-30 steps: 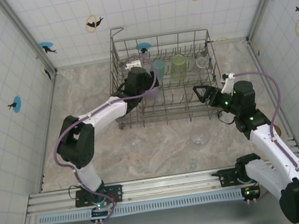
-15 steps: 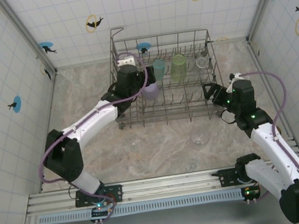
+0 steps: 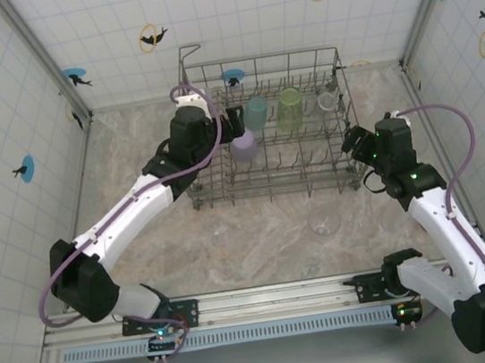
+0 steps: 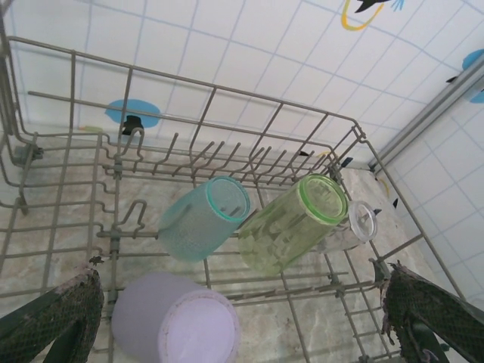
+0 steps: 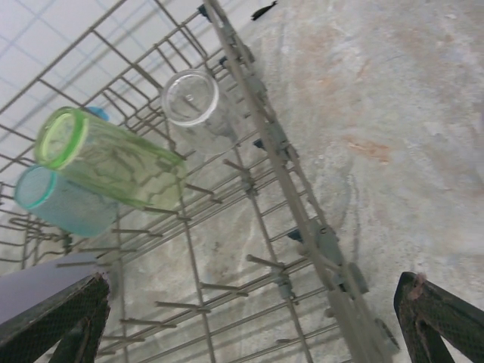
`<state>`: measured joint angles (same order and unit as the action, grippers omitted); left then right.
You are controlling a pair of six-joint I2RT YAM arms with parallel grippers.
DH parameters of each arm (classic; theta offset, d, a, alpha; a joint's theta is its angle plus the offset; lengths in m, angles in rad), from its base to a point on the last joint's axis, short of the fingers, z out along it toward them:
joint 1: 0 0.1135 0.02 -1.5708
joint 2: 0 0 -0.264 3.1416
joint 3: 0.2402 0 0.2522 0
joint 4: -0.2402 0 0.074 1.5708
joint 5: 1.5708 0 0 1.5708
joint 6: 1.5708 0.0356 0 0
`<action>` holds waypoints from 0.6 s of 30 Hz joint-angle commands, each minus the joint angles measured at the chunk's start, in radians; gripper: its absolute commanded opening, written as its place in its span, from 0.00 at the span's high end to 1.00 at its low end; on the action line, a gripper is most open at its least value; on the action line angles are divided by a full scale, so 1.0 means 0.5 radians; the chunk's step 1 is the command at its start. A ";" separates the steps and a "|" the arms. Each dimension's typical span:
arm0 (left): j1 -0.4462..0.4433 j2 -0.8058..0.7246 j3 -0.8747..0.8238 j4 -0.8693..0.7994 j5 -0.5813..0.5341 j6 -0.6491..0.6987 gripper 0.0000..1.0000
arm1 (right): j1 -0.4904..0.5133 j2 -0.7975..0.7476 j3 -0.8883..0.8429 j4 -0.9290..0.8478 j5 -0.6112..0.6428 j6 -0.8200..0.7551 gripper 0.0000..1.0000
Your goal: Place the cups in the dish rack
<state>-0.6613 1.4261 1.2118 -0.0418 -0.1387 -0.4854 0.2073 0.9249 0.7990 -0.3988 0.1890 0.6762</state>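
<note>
The dish rack point(image 3: 274, 177) stands at the middle back of the table. In it are a lavender cup point(image 3: 244, 148), upside down, and a teal cup point(image 3: 257, 112), a lime green cup point(image 3: 290, 109) and a clear cup point(image 3: 328, 102) standing on end. Another clear cup point(image 3: 324, 222) stands on the table in front of the rack. My left gripper point(image 3: 233, 127) hovers open over the rack, just behind the lavender cup point(image 4: 174, 325), with the teal cup point(image 4: 200, 219) and green cup point(image 4: 291, 223) ahead of it. My right gripper point(image 3: 353, 143) is open and empty at the rack's right side rail point(image 5: 302, 204).
Tiled walls close in the table on the left, back and right. The rack's upright tines point(image 5: 227, 265) stick up under my right gripper. Open marble tabletop point(image 3: 259, 233) lies between the rack and the arm bases.
My left gripper has come up off the lavender cup and moved back and left over the rack. My right gripper has pulled back to the right, off the rack's corner.
</note>
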 commanded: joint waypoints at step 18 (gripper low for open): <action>0.004 -0.299 -0.382 -0.182 -0.054 0.207 0.03 | -0.029 0.127 0.374 -0.619 0.487 -0.042 0.00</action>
<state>-0.6598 1.2999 1.0344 -0.0822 -0.1822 -0.3965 0.2024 0.9726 0.9482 -0.6281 0.3805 0.6502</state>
